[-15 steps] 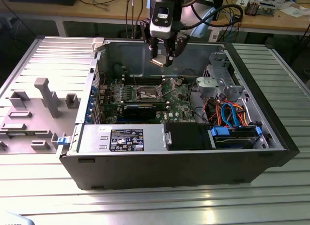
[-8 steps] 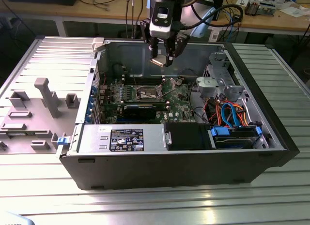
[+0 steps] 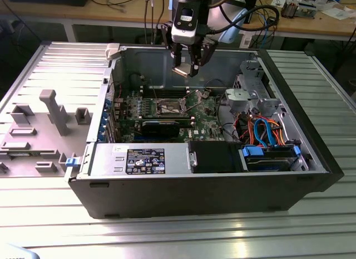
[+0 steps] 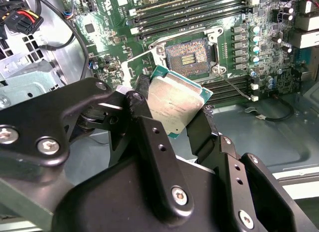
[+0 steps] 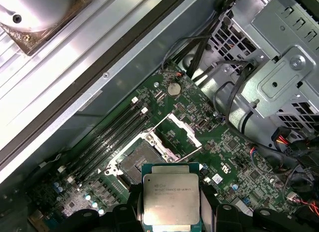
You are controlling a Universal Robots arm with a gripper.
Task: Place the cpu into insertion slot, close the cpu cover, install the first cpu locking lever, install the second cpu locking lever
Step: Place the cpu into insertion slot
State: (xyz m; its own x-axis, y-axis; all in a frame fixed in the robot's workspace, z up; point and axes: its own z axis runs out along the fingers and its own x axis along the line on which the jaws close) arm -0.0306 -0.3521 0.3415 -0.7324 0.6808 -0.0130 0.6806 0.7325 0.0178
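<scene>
tool [image 3: 186, 67] clamped on cpu [image 4: 174, 105] | upper centre of exterior view, above case [image 3: 222, 192] | slot [image 3: 168, 107] mid-frame, bare, cover [image 5: 184, 134] up | risk: off-centre or tilted drop could catch the rim and bend pins

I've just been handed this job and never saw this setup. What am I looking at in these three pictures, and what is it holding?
It is one robot arm with an end effector, working over an open computer case on a ribbed metal table. The exterior view looks on from off the arm; both wrist views ride on the arm and look down into the case. The end effector grips the cpu, a flat silvery square, by its edges. The insertion slot lies empty below it, so the cpu is not yet placed.
</scene>
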